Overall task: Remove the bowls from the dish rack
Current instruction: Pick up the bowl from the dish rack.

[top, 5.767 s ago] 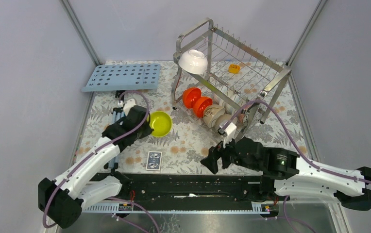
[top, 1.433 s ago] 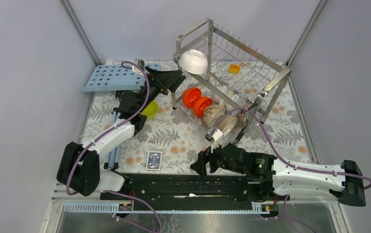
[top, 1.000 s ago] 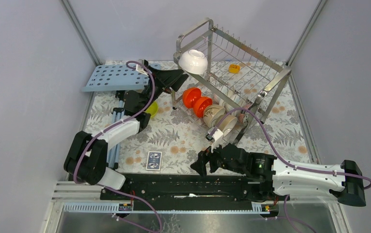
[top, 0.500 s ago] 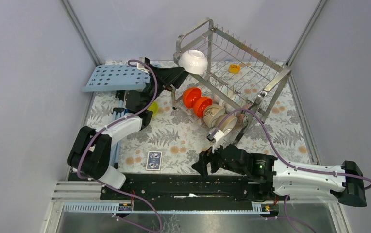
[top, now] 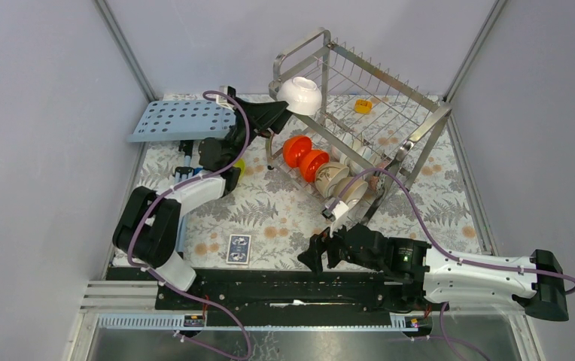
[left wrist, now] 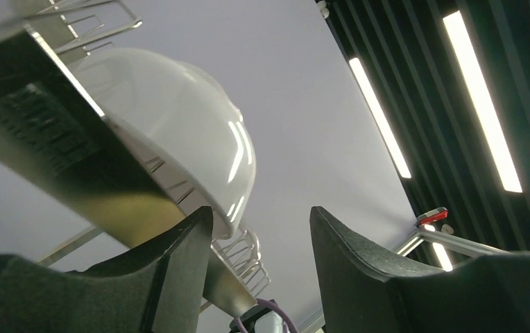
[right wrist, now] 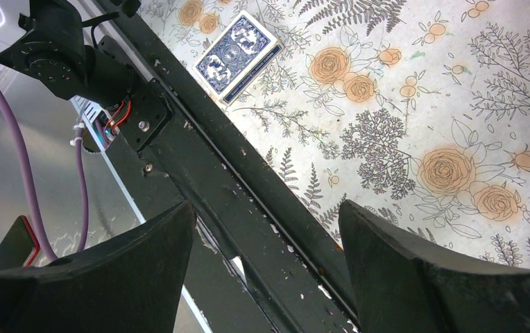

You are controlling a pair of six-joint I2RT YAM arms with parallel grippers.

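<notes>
Top view: the white bowl [top: 300,94], on the rack's [top: 390,90] upper tier, is reached by the left jaws. 
Left wrist: they are parted, with the bowl's [left wrist: 179,132] rim just above them and ungripped; closing on it is called for. 
Right wrist: the right jaws are open and empty above the table [right wrist: 387,104].

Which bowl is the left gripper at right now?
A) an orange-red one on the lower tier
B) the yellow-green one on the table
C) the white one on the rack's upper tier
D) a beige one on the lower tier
C: the left gripper sits right at the white bowl on the upper tier of the dish rack, and its wrist view shows that bowl close up.
</notes>
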